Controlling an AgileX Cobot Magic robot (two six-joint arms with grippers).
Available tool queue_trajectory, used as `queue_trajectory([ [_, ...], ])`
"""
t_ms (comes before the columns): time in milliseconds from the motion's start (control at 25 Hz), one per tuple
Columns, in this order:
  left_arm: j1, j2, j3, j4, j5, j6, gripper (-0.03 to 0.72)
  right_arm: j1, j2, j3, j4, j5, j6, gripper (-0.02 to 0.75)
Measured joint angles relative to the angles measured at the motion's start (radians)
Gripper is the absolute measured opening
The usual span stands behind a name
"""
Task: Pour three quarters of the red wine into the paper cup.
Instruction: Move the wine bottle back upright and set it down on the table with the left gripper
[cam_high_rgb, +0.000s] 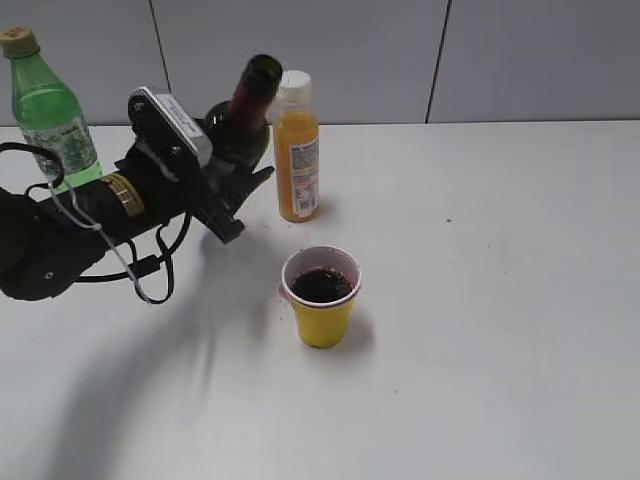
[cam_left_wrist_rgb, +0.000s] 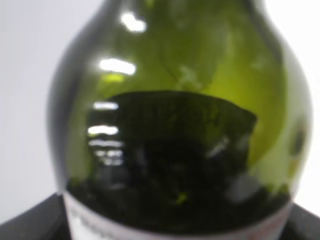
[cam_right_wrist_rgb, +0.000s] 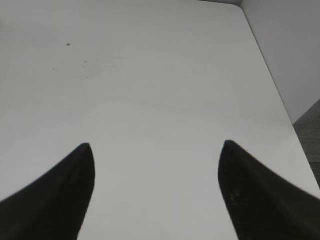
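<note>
Item one, wine bottle (cam_high_rgb: 243, 125): dark green glass, held up over the back left of the desk (cam_high_rgb: 500, 300), its open neck leaning a little to the right, just beside the juice bottle (cam_high_rgb: 297, 150). I am seeing my left claw (cam_high_rgb: 235, 200) sitting around its lower body with the fingers set wide; in the left wrist view the glass is filling the frame right up against the claw, so I am judging it gripped, though the contact itself is hidden from me. Item two, red wine (cam_left_wrist_rgb: 170, 150): a dark mass is lying low in the bottle under a clear green shoulder, so I am reading the bottle as largely emptied. Item three, paper cup (cam_high_rgb: 321, 297): yellow, upright, standing near the middle of the desk, apart from both bottles, and holding dark liquid well up its white inside. Item four, green soda bottle (cam_high_rgb: 45, 105): standing at the far left rear, uninvolved. Item five, right claw (cam_right_wrist_rgb: 155, 192): hanging over bare desk with its fingers spread wide and holding nothing; it is not showing in the exterior view. Progress: I am judging the pour as essentially done, with the bottle still tilted. What I am treating as left is settling the bottle flat, releasing it and drawing the left arm clear; whether the share poured is exact, I cannot tell.
</note>
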Motion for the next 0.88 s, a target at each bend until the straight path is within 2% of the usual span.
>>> queue_trajectory([
  [240,0.003,0.000,0.001,-0.039,-0.005,-0.274,0.543,0.000,0.000,0.000,0.000,0.000,0.000,0.583],
  [360,0.011,0.000,0.001,-0.046,-0.005,-0.356,0.543,0.000,0.000,0.000,0.000,0.000,0.000,0.583],
  [560,0.026,0.000,0.001,-0.066,-0.007,-0.396,0.543,0.000,0.000,0.000,0.000,0.000,0.000,0.583],
  [720,0.030,0.000,0.001,-0.119,-0.013,-0.463,0.543,0.000,0.000,0.000,0.000,0.000,0.000,0.583],
  [880,0.031,0.019,0.001,-0.160,-0.042,-0.480,0.543,0.000,0.000,0.000,0.000,0.000,0.000,0.583],
])
